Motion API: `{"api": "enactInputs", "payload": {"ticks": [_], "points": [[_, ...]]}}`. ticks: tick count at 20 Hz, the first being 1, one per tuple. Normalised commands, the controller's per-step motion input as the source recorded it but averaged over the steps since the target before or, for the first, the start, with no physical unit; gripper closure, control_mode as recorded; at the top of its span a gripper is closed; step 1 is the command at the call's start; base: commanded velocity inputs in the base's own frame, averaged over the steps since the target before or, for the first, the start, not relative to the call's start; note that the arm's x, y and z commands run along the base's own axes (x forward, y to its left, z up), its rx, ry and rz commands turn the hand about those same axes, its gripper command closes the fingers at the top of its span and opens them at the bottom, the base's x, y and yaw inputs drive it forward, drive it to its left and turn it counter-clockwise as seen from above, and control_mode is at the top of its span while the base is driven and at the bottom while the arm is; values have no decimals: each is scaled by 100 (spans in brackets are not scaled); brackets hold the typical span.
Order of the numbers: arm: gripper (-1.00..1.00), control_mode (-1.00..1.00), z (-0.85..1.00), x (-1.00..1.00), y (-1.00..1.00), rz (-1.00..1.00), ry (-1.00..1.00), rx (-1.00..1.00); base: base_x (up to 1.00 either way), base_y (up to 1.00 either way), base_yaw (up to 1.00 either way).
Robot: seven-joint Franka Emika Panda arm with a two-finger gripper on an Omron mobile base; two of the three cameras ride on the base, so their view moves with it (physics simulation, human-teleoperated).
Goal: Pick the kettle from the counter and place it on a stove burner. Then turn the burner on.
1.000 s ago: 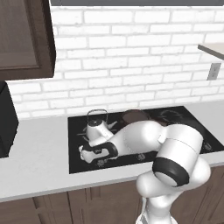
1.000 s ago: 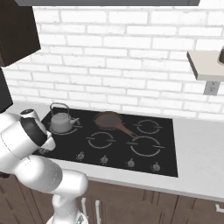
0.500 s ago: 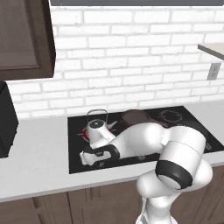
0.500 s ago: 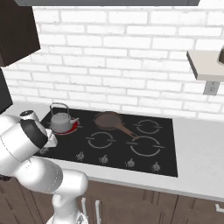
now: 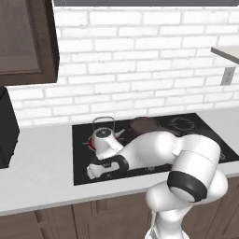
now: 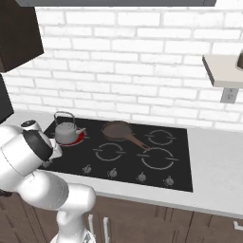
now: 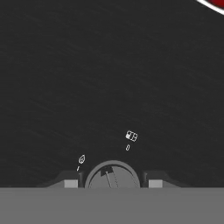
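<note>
Kettle [image 5: 103, 138]: small, grey-silver, upright, wire handle arched over the lid. Stands on the rear burner [image 6: 76, 138] at the left end of the cooktop [image 6: 185, 161]; left of centre in both base views. The burner shows red around the kettle's base, so it looks lit.

Knob [image 7: 113, 175]: round, grey, with a pointer line; bottom centre of the hand view, on the cooktop's front edge. Small white markings lie just above it on the black glass.

Pincer [image 7: 110, 183]: low over the cooktop's front strip, lower left of centre in the left base view. One dark fingertip [image 7: 70, 178] stands either side of the knob, jaws partly apart. Whether the pads press the knob cannot be told.

Key relation: the kettle lies beyond the pincer, toward the wall and well apart from it; a sliver of red at the upper right corner of the hand view marks that direction. The knob, not the kettle, sits between the fingers.

Pan [image 6: 118, 130]: brown, on the cooktop right of the kettle, handle pointing lower right.

Surface [image 5: 39, 168]: pale, around the cooktop.

Status, judged: kettle placed, burner apparently on; little left but to let go.
</note>
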Motion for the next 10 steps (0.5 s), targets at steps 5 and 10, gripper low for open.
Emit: {"api": "enactInputs", "payload": {"ticks": [5, 10], "points": [[-100, -100, 22, 0, 0, 0, -1, 0, 0, 0, 0], [-100, -100, 88, 14, 0, 0, -1, 0, 0, 0, 0]]}}
